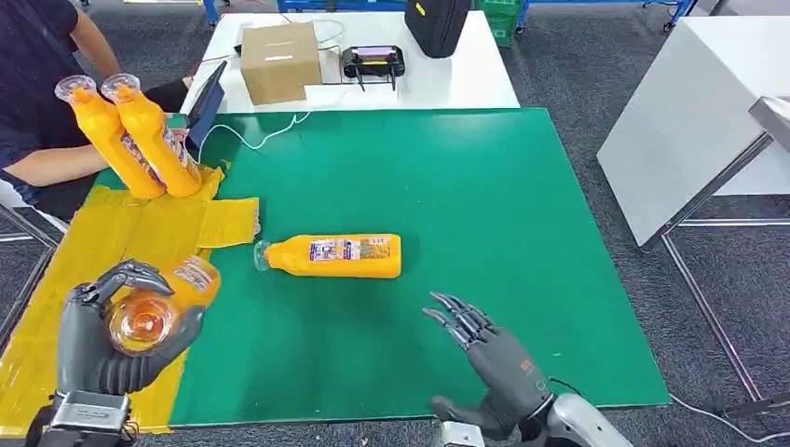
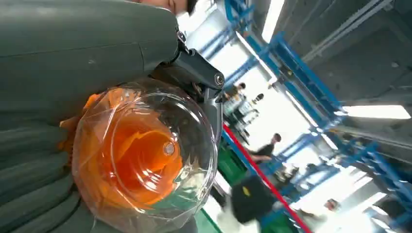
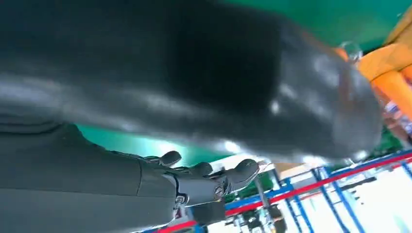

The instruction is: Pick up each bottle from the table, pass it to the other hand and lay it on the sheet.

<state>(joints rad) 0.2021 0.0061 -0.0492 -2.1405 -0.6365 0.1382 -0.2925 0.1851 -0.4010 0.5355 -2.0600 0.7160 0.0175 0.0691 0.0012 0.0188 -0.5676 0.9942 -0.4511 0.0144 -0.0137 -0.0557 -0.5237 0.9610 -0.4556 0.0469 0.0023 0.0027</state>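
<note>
My left hand [image 1: 107, 340] grips an orange bottle [image 1: 158, 307] over the yellow sheet [image 1: 56, 279], its clear cap turned toward me. The left wrist view shows that cap [image 2: 145, 155] close up against my hand [image 2: 43, 121]. A second orange bottle [image 1: 331, 256] lies on its side on the green mat [image 1: 466, 186], cap pointing left. My right hand [image 1: 489, 349] hovers open, fingers spread, just below and right of that bottle; its fingers [image 3: 204, 177] hold nothing. Two more orange bottles stand on the sheet near a person at the far left.
A cardboard box [image 1: 278, 60], a black controller [image 1: 373, 61] and a black bag [image 1: 436, 23] stand on the white table behind the mat. A tablet [image 1: 207, 104] leans at the mat's far-left corner. A white table [image 1: 689, 112] is to the right.
</note>
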